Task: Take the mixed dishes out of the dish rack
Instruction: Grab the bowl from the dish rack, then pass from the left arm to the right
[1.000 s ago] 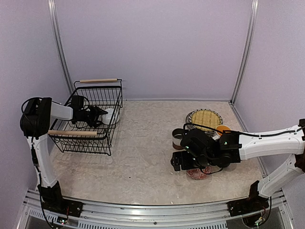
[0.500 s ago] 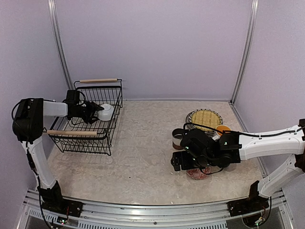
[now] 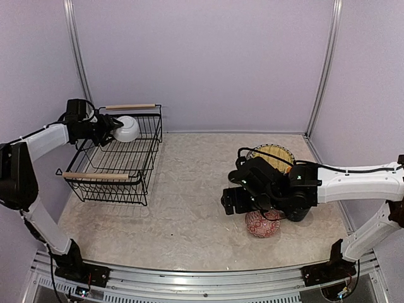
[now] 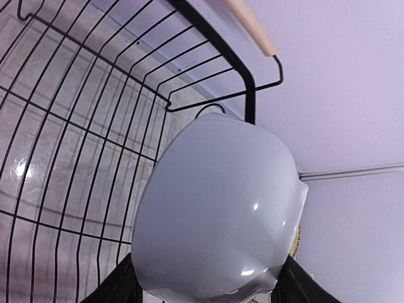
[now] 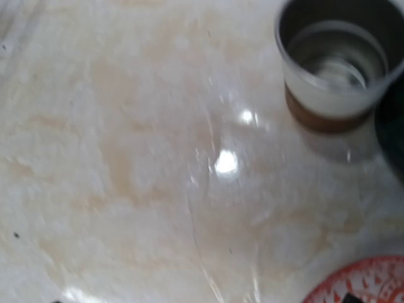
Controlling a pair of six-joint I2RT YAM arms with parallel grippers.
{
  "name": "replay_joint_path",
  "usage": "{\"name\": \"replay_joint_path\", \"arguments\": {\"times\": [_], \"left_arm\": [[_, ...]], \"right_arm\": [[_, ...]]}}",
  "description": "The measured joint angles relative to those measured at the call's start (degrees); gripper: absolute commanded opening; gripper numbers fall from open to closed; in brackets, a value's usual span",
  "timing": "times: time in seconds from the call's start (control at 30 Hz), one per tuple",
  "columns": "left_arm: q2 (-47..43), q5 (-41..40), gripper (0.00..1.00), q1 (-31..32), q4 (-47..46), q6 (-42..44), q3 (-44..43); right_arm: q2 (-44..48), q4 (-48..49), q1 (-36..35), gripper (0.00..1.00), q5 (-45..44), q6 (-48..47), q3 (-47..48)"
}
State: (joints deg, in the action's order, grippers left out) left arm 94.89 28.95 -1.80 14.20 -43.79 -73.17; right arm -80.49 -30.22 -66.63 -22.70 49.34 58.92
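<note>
My left gripper [image 3: 117,129] is shut on the white bowl [image 3: 128,128] and holds it tilted above the far end of the black wire dish rack [image 3: 117,165]. In the left wrist view the bowl [image 4: 218,214] fills the space between my fingers [image 4: 117,287], with the rack's wires [image 4: 69,151] and a wooden handle [image 4: 252,28] behind it. My right gripper [image 3: 232,201] hovers over the table at the right. I cannot see its jaws. The yellowish woven plate [image 3: 273,153] lies behind the right arm. The small brown-white cup [image 5: 331,69] stands upright in the right wrist view.
A red-and-white patterned dish [image 3: 262,224] lies just in front of the right arm; its edge also shows in the right wrist view [image 5: 363,284]. A dark mug's edge [image 5: 392,126] is next to the cup. The rack's near wooden handle [image 3: 96,176] runs across its front.
My left gripper has lifted the white bowl up and back to the left, out of the rack. My right arm has risen and moved back, uncovering the red patterned dish.
</note>
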Motion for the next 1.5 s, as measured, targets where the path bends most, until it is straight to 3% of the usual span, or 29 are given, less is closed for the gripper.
{"name": "replay_joint_path", "arguments": {"times": [0.2,0.47,0.97,1.23,1.5], "left_arm": [[-6.6,2.8,0.29,1.6,1.0,5.3,-3.1],[-11.8,5.5,0.29,11.3,2.1,16.0,-4.1],[-20.7,2.8,0.27,21.2,3.9,28.0,-1.2],[-21.7,-5.8,0.26,28.5,4.6,34.9,0.8],[-21.9,-22.7,0.25,36.8,3.6,45.5,4.3]], "right_arm": [[-3.2,-1.0,0.0,0.96,-2.0,-4.0,7.4],[-7.3,1.5,3.2,0.97,1.5,-10.1,15.0],[-8.6,18.4,17.8,0.97,28.9,-14.3,17.5],[-10.6,22.8,18.8,0.96,38.6,-11.5,19.4],[-11.7,27.1,21.1,0.96,42.6,1.3,16.7]]}}
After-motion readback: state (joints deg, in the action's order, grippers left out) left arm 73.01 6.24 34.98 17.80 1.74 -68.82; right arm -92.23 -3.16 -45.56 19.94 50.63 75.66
